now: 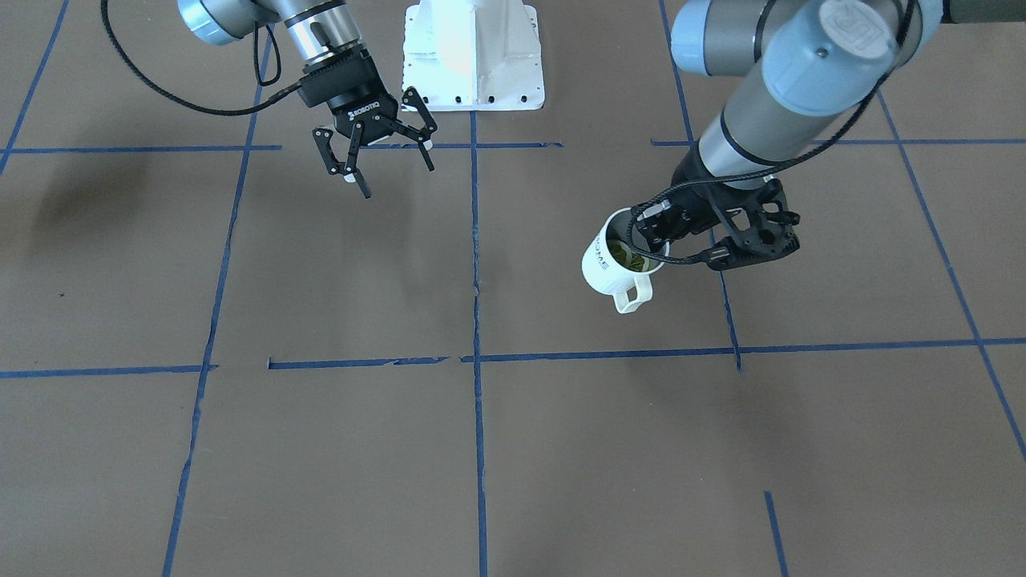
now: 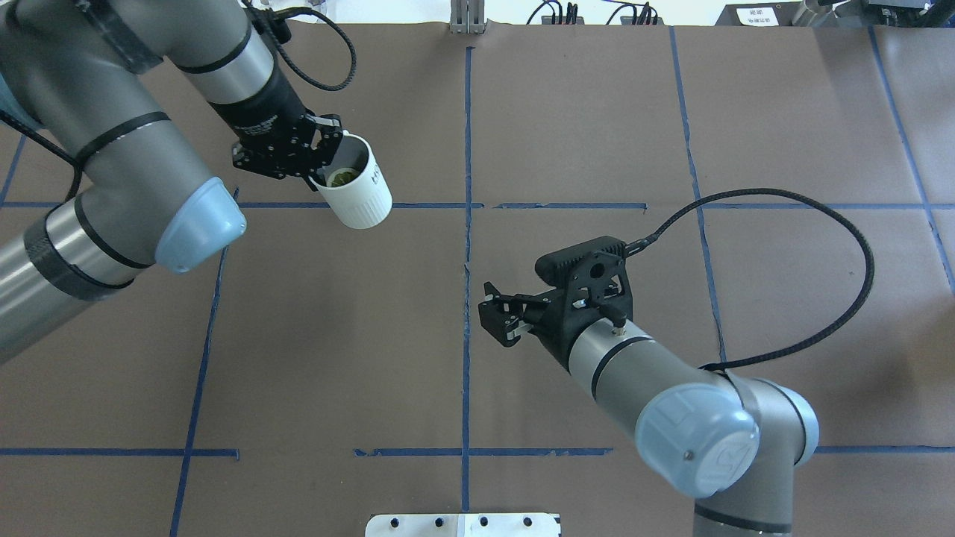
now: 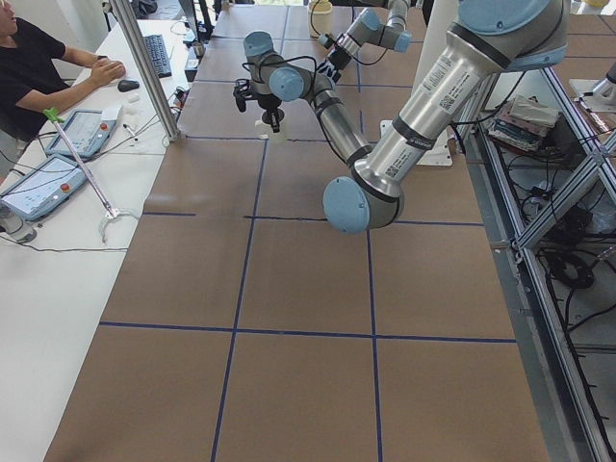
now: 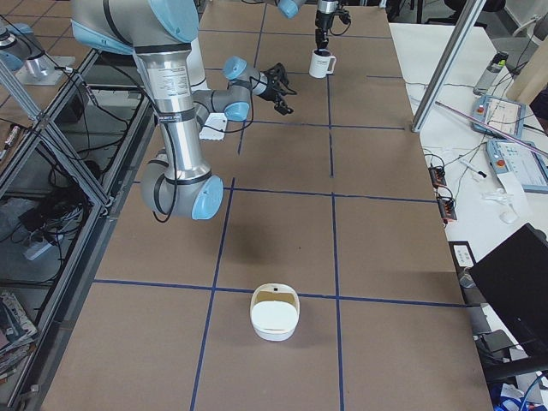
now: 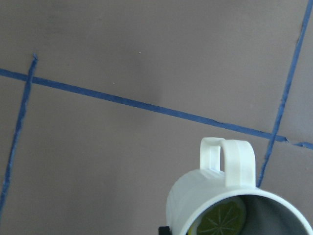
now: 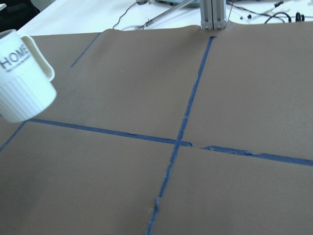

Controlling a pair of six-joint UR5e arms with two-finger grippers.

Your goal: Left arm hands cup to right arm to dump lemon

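Note:
The white "HOME" cup hangs tilted above the table in my left gripper, which is shut on its rim on the side away from the handle. The lemon lies inside it as a yellow-green slice. The cup, lemon and left gripper also show in the front view. The left wrist view shows the cup and lemon. My right gripper is open and empty, well apart from the cup, fingers pointing toward it; in the front view it is spread. The right wrist view shows the cup at far left.
The robot's white base plate sits at the table's near edge between the arms. A white bowl-like container stands on the table far to my right. An operator sits at a side desk beyond the table's edge.

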